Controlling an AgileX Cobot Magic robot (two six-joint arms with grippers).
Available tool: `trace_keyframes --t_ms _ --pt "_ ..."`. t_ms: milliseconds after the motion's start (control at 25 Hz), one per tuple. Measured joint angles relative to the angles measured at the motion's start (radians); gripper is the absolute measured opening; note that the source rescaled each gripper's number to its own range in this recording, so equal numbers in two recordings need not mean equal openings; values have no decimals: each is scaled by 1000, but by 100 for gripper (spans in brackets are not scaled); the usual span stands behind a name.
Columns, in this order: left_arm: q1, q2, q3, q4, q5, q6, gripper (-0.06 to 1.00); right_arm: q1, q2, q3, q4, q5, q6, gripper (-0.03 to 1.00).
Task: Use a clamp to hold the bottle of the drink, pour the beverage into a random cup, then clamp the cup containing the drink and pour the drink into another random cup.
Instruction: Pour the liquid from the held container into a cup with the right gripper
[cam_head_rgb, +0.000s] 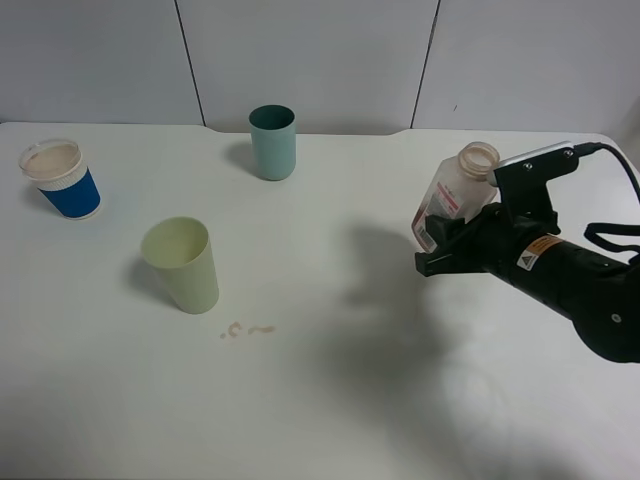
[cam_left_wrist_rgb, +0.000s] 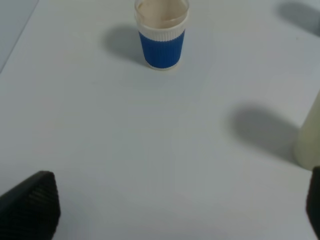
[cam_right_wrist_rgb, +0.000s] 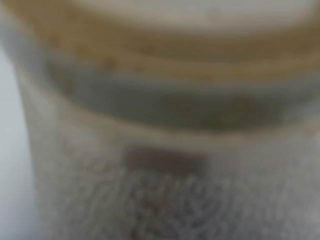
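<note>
Orange warning sticker (cam_head_rgb: 533, 254) with black triangle signs on right arm (cam_head_rgb: 590, 290), wording illegible, label (cam_head_rgb: 436, 212) on bottle (cam_head_rgb: 455, 185) unreadable

Clearance: open through centre and front of table (cam_head_rgb: 330, 400).
Blocked left by blue cup (cam_head_rgb: 62, 180), pale green cup (cam_head_rgb: 182, 265), teal cup (cam_head_rgb: 273, 142), well apart, passable between; right by bottle (cam_head_rgb: 462, 180) clamped in right gripper (cam_head_rgb: 440, 240).

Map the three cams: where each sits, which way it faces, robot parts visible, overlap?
Exterior high: mounted high, looking down on the white table; shows the right arm, right gripper shut on the bottle.
Left wrist: low over the table, facing the blue cup; left gripper open, only its finger ends show.
Right wrist: right up against the bottle, blurred; no robot parts visible.
Shared: exterior high and left wrist both show the blue cup and pale green cup.
</note>
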Motion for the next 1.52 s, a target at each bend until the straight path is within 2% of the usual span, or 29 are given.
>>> trace_keyframes --t_ms 240,440,720,1080,1480,1520 --pt "0 0 0 0 0 1 100 25 -54 -40 38 164 1 2" --pt "0 0 0 0 0 1 100 39 -78 -165 66 314 1 2" --pt "0 0 0 0 0 0 100 53 -80 -355 70 583 1 2" --pt "0 0 0 0 0 1 100 91 -80 -547 70 853 1 2" --pt "0 0 0 0 0 1 100 93 -80 -636 70 1105 1 2" --pt "0 0 0 0 0 1 100 93 -80 -659 69 1165 1 2"
